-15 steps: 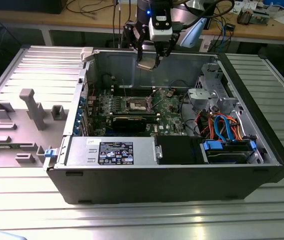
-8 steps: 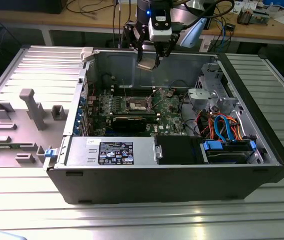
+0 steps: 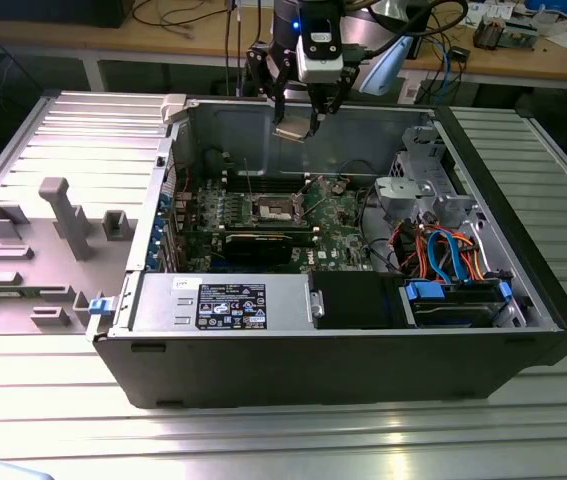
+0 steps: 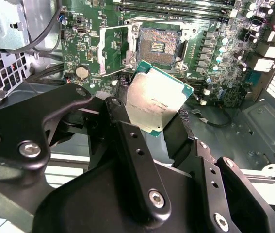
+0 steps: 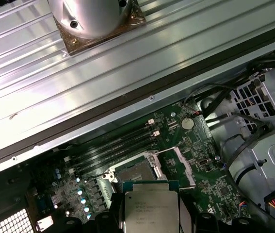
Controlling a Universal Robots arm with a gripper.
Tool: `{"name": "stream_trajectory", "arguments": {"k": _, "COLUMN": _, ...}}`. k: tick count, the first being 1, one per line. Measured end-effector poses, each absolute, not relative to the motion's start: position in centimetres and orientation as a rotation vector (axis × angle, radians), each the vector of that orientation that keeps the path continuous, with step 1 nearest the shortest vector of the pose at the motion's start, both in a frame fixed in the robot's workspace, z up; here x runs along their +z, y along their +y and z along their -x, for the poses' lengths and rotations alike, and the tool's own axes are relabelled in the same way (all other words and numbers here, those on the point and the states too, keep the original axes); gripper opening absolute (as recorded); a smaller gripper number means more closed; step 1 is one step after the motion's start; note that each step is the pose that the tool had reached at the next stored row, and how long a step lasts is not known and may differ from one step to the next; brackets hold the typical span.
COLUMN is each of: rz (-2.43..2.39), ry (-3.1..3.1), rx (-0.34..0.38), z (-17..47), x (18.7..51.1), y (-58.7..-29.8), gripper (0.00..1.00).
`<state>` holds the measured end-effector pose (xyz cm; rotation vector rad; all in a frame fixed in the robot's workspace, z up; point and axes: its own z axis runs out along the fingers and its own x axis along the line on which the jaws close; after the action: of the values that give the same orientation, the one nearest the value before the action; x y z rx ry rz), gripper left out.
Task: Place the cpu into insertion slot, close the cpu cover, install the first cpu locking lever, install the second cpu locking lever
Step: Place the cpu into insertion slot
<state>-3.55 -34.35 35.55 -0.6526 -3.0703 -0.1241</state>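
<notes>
Open computer case (image 3: 363,370) on ribbed metal table (image 3: 263,440), grey fixture (image 3: 68,215) beside

One black metal computer case (image 3: 363,365) and, inside it, one green circuit board (image 3: 338,235).

One cpu (image 4: 159,97) – a flat square chip with a dull silver-grey top and a green edge.

One insertion slot (image 4: 157,46), a square socket with a dark centre and a silvery rim.

One cpu cover (image 4: 102,51), a thin silvery frame plate.

One round silver coin battery (image 4: 82,72).

One long black graphics card (image 3: 268,243).

One silver box-shaped power supply (image 3: 218,303) bearing one dark label.

One black gripper (image 4: 149,114) with two fingers (image 4: 122,126).

One grey moulded plastic tray (image 3: 33,250).

Long narrow black memory slots (image 5: 115,143) – several, the exact count cannot be told.
</notes>
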Motion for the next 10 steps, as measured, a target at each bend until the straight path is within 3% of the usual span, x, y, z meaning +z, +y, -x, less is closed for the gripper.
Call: {"name": "stream_trajectory", "arguments": {"k": 10, "rz": 0.736, "ry": -3.055, "rx": -0.116, "z": 3.55, "x": 35.36, "y": -34.36, "gripper": 0.54}}
